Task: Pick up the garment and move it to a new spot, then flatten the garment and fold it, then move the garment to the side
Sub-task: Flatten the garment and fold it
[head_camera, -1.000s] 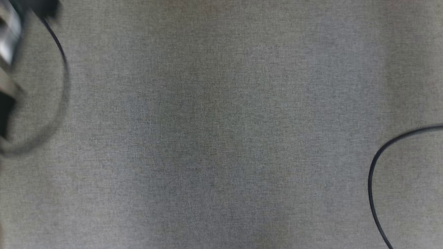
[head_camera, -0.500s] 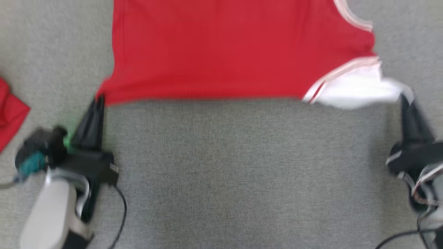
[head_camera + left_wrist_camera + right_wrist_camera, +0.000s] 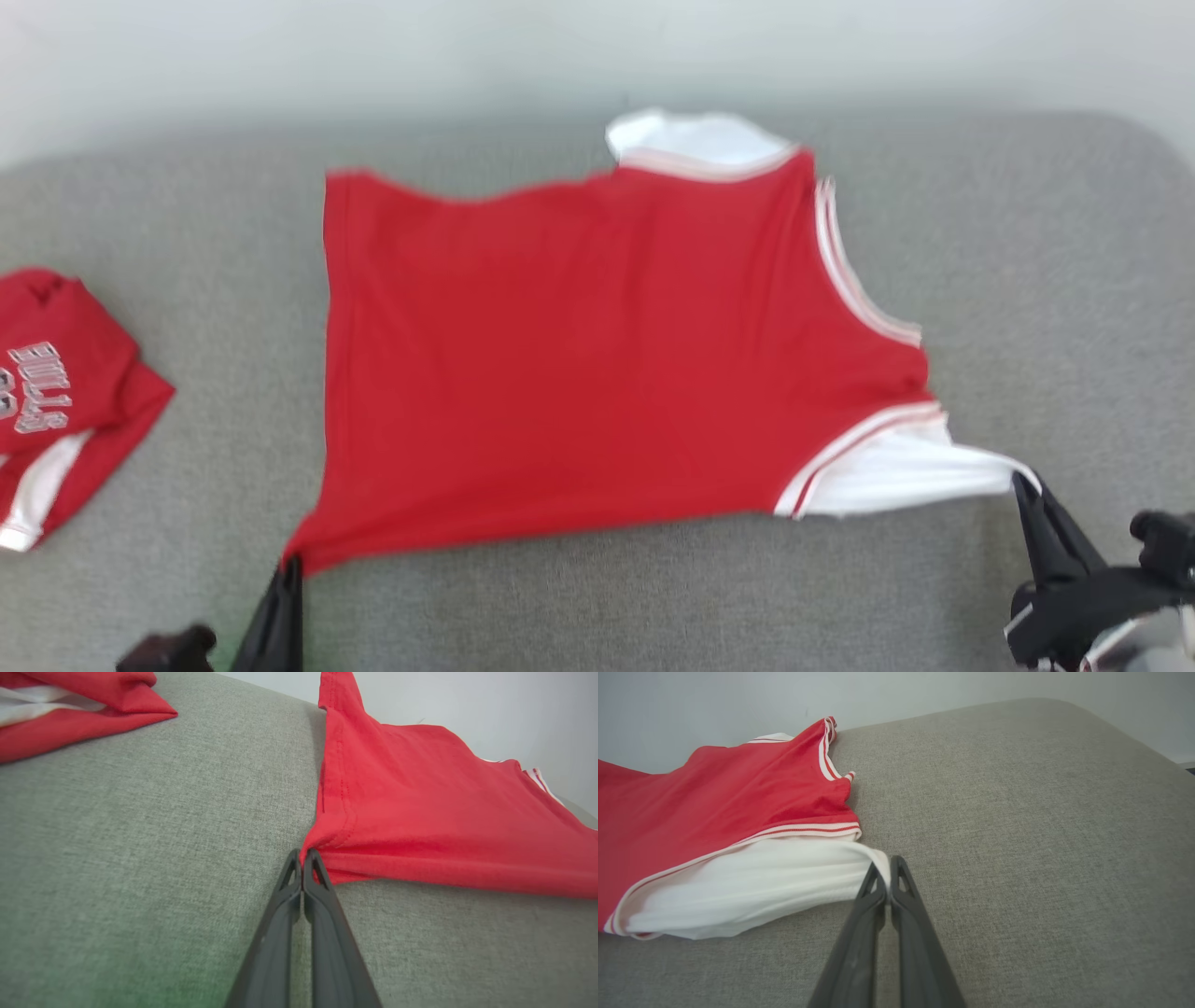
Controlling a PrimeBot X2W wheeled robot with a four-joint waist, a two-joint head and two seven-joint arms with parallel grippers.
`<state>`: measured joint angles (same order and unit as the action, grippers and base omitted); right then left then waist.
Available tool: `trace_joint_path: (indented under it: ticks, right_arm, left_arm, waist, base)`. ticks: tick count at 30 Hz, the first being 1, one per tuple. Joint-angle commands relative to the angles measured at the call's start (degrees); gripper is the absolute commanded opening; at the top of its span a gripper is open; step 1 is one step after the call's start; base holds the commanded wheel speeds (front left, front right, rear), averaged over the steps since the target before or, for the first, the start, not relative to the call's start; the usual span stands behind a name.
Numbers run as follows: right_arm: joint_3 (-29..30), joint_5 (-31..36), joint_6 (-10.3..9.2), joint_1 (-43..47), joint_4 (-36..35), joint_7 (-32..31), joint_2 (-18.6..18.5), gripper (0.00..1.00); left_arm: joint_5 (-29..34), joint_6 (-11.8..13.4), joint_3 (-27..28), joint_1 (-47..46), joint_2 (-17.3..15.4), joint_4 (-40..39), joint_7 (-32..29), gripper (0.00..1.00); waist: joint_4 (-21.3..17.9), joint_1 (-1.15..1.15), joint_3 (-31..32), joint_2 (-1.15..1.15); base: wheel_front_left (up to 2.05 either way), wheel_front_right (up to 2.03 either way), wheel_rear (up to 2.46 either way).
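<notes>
Pinching the jersey [image 3: 579,355] at two corners, left tool [image 3: 303,855] and right tool [image 3: 889,862] hold it flat on the surface [image 3: 1074,280]; folding remains.

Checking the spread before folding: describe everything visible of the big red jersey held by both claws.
The red jersey is a short-sleeved soft-knit top with white-and-red striped trim and white fabric showing at the shoulder end. It lies spread almost flat on the gray cushion, hem toward the robot's left. The left claw, shut, pinches its near hem corner; the right claw, shut, pinches the near white sleeve. Its near edge is drawn taut between them.
</notes>
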<state>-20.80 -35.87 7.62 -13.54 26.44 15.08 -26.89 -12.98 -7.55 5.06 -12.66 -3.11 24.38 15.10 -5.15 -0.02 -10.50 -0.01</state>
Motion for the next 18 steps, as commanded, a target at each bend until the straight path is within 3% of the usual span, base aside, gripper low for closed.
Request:
trace_joint_path:
  ticks: [1, 11, 18]
  right_arm:
    - [0.10, -1.31, -0.23, 1.56, -0.27, 0.10, -1.38, 0.00]
    - [-5.04, -6.38, -0.23, 7.40, -8.03, 0.10, -7.60, 0.00]
    - [-10.09, -9.64, -0.22, 10.55, -10.93, 0.10, -9.96, 0.00]
  left_arm:
    - [-0.12, 0.26, 1.20, 2.28, -0.52, 0.41, 0.07, 0.00]
    - [-0.95, 0.20, 1.67, 7.34, -0.17, 0.70, 0.07, 0.00]
    - [-1.13, 0.18, 1.04, 9.59, -0.06, 0.78, 0.07, 0.00]
  waist:
    - [-0.20, 0.02, 6.39, 0.01]
    - [-0.62, 0.02, 9.97, 0.01]
    - [-1.13, 0.02, 11.16, 0.01]
  base:
    - [0.00, 0.00, 0.00]
    - [0.00, 0.00, 0.00]
    - [0.00, 0.00, 0.00]
